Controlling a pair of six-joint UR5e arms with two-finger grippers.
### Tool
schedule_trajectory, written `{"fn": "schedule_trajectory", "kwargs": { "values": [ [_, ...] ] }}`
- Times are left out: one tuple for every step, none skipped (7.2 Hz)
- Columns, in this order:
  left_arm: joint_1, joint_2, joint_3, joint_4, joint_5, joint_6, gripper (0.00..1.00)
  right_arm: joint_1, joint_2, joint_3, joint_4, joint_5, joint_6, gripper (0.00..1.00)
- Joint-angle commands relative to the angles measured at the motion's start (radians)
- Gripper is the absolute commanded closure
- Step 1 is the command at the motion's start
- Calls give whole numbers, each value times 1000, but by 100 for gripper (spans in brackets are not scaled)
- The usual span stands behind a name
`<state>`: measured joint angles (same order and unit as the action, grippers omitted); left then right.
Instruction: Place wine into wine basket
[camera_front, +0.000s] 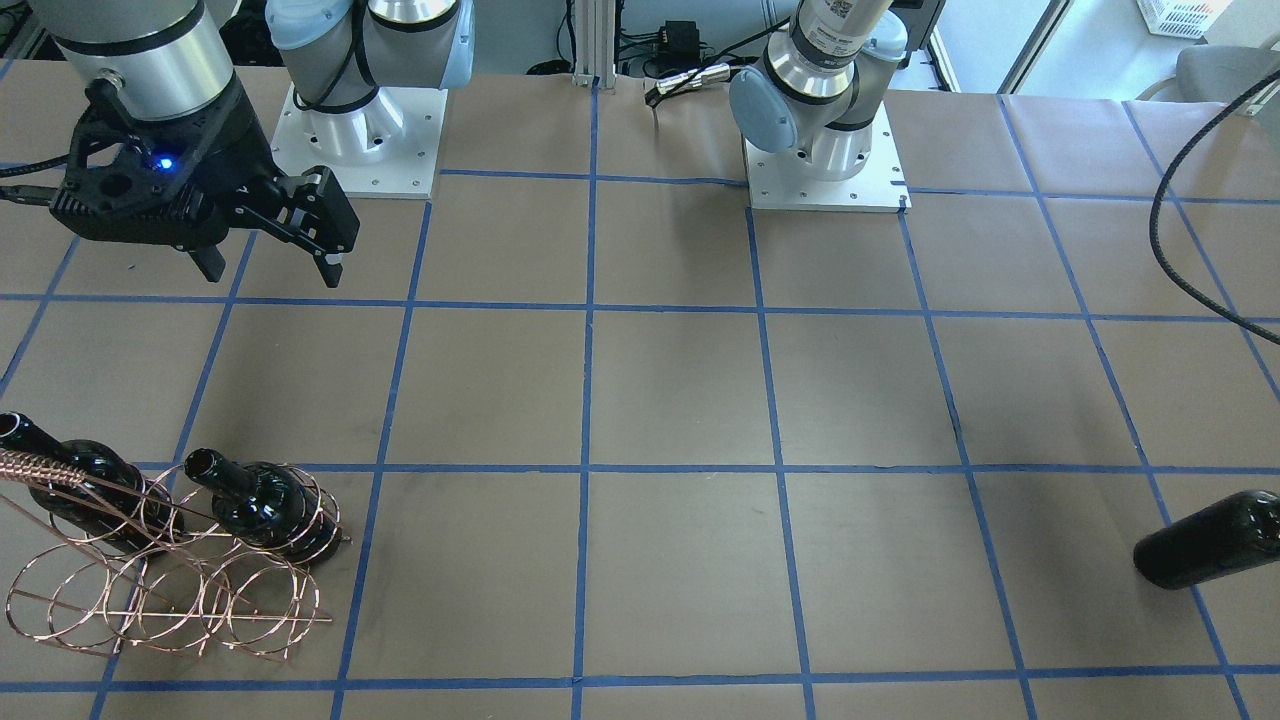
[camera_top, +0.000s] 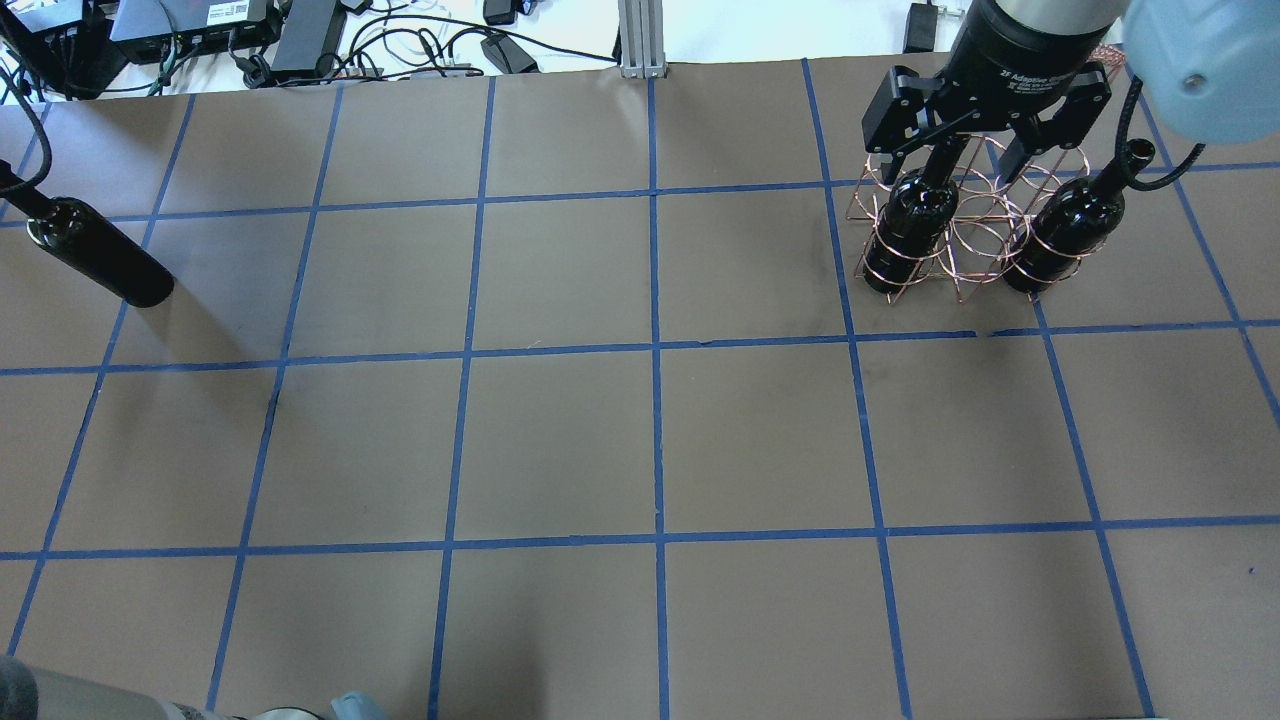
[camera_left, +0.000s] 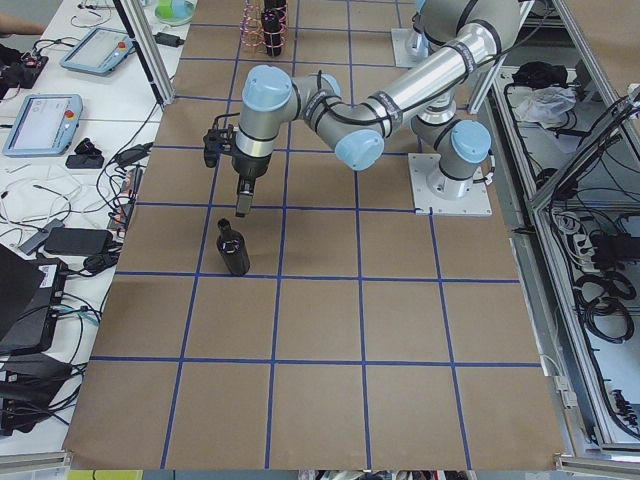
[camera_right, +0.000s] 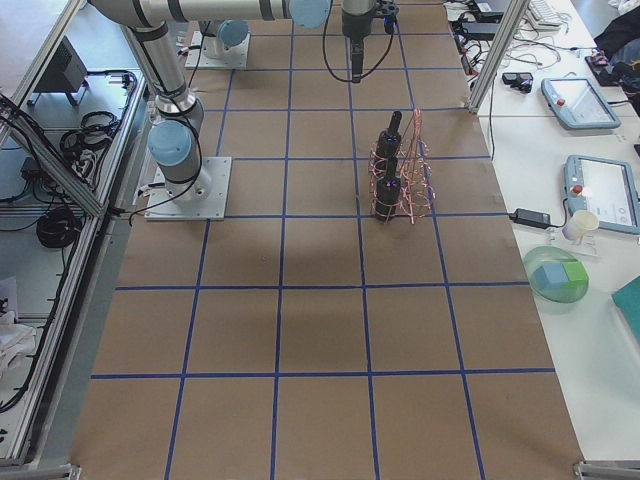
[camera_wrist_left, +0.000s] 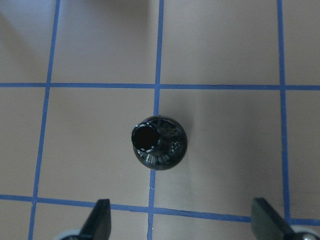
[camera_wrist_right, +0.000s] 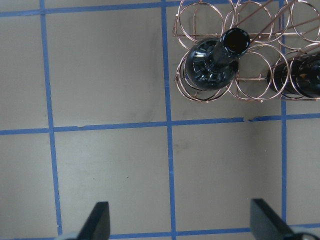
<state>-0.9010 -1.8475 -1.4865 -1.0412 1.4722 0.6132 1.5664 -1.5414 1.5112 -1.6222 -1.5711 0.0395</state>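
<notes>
- The wine (camera_top: 95, 250), at 10 o'clock in the overhead view, is glossy near-black glass with small highlights.
- The wine basket (camera_front: 165, 590) is thin, shiny copper-coloured wire; its handle (camera_front: 40, 468) is twisted wire.
- The counter (camera_top: 560, 440) is covered in smooth, matt brown paper lined with blue tape (camera_top: 655, 440).
- The right tool (camera_front: 270, 270) looks like matt black plastic; the arm (camera_front: 140, 40) above it is brushed silver metal.

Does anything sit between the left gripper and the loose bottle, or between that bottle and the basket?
Nothing visible. The left gripper hangs open above the standing bottle, and bare table lies between it and the basket. Only the right gripper, open above the basket, might crowd the drop.
</notes>
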Motion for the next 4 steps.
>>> {"fn": "schedule_trajectory", "kwargs": {
  "values": [
    [39, -82, 6, 67, -104, 11, 0, 0, 0, 0, -1, 0, -1, 0],
    [39, -102, 6, 87, -105, 11, 0, 0, 0, 1, 2, -3, -1, 0],
    [39, -126, 6, 96, -107, 10, 0, 0, 0, 1, -2, -1, -1, 0],
    [39, -142, 6, 128, -122, 11, 0, 0, 0, 1, -2, 0, -1, 0]
  ]
}}
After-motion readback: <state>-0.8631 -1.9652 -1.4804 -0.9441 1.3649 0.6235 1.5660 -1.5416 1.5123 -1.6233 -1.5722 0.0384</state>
